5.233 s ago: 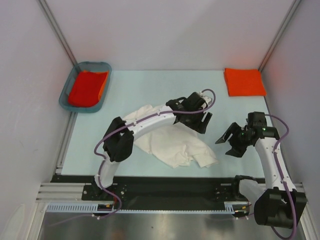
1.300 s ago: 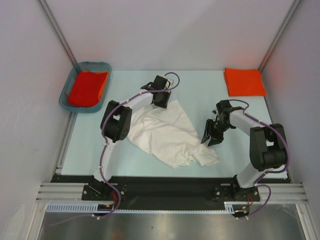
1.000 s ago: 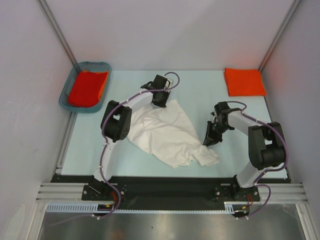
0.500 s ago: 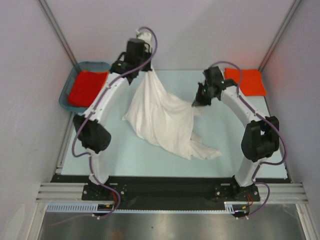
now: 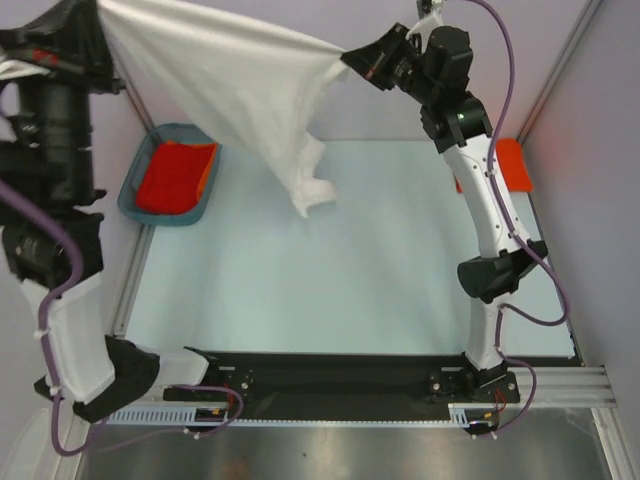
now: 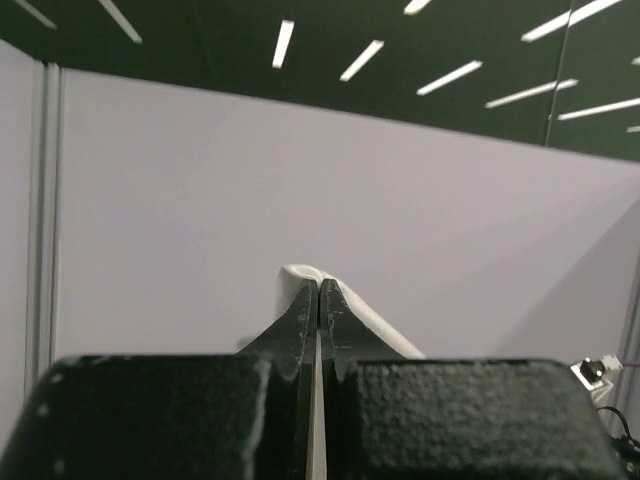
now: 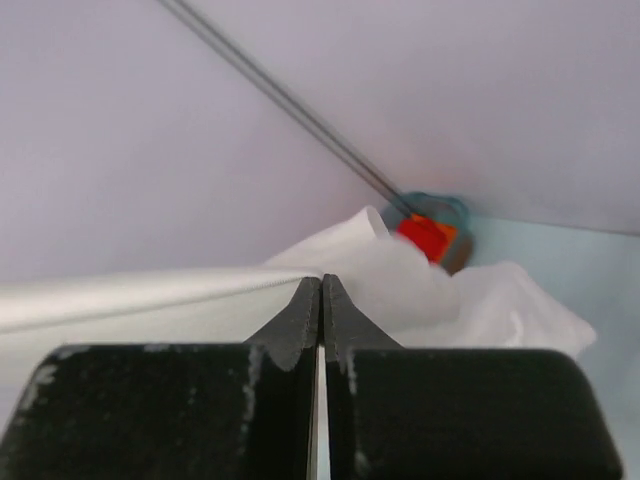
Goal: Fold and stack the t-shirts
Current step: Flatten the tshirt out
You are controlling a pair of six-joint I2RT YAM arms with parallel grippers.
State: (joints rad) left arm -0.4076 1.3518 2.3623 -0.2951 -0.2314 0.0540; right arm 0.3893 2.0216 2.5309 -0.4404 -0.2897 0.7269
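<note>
The white t-shirt (image 5: 240,85) hangs stretched in the air between my two grippers, high above the pale blue table (image 5: 350,260), and its lowest folds (image 5: 312,190) dangle free. My left gripper (image 5: 95,15) is shut on one top corner. In the left wrist view a fold of white cloth (image 6: 300,273) wraps over the shut left gripper (image 6: 319,285). My right gripper (image 5: 352,55) is shut on the other top edge. In the right wrist view the shirt's hem (image 7: 150,290) runs left from the shut right gripper (image 7: 321,282). No black print shows.
A teal basket (image 5: 130,190) at the back left holds an orange-red t-shirt (image 5: 175,175); the basket (image 7: 455,215) also shows in the right wrist view. A folded orange-red t-shirt (image 5: 512,165) lies at the back right, partly behind the right arm (image 5: 485,190). Grey walls stand close on three sides.
Both arms have swung up high and apart, and the white t-shirt has gone from the table into the air, pulled taut between them. The right gripper shut on its edge.
</note>
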